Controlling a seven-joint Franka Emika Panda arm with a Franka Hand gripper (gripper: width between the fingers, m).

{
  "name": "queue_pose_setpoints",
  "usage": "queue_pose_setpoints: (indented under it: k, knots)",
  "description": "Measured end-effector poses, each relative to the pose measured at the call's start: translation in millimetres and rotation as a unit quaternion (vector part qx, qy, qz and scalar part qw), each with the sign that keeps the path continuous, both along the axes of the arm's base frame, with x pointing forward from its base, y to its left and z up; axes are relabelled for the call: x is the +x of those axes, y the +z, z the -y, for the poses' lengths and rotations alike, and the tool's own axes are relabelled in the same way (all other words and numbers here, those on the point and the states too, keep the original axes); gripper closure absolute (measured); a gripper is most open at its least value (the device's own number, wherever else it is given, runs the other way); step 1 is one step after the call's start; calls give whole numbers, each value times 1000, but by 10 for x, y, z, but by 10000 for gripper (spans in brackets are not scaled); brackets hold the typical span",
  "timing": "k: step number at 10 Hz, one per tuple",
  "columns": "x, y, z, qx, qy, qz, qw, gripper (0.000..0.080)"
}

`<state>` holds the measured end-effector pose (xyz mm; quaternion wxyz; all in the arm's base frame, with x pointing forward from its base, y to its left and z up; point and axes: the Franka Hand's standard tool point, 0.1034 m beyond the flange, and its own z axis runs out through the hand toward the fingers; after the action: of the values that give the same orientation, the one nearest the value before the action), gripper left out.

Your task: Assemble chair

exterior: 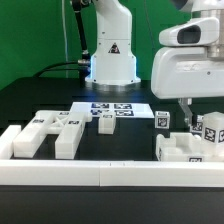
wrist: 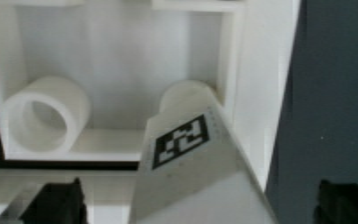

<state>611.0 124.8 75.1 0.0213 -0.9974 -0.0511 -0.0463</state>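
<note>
My gripper (exterior: 186,112) hangs over the chair parts at the exterior view's right, jaws wide apart. In the wrist view the gripper (wrist: 197,206) is open, with its dark fingertips (wrist: 53,204) on either side of a slanted white tagged part (wrist: 190,150) and clear of it. Behind that part lies a white box-shaped chair part (wrist: 105,60) with a round peg (wrist: 44,115) inside. More tagged pieces stand at the right (exterior: 163,120) (exterior: 211,130) above a blocky part (exterior: 183,152). A large blocky part (exterior: 45,135) lies at the left, with a small piece (exterior: 107,123) in the middle.
The marker board (exterior: 118,107) lies flat in front of the robot base (exterior: 111,60). A long white border rail (exterior: 100,176) runs along the near side of the black table. A green backdrop stands behind.
</note>
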Motion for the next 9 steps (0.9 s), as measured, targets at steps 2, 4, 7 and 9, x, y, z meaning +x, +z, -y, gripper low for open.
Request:
queue_pose_setpoints:
  k: [2,4,7,9]
  knots:
    - [1,1,3,-9,65,3,998,151]
    - [0,-1,6,-10,71,4,997,177]
    - [0,-2,10,-9,57,3,998,511]
    - [-2,-4,8,-5,16,1,1000,509]
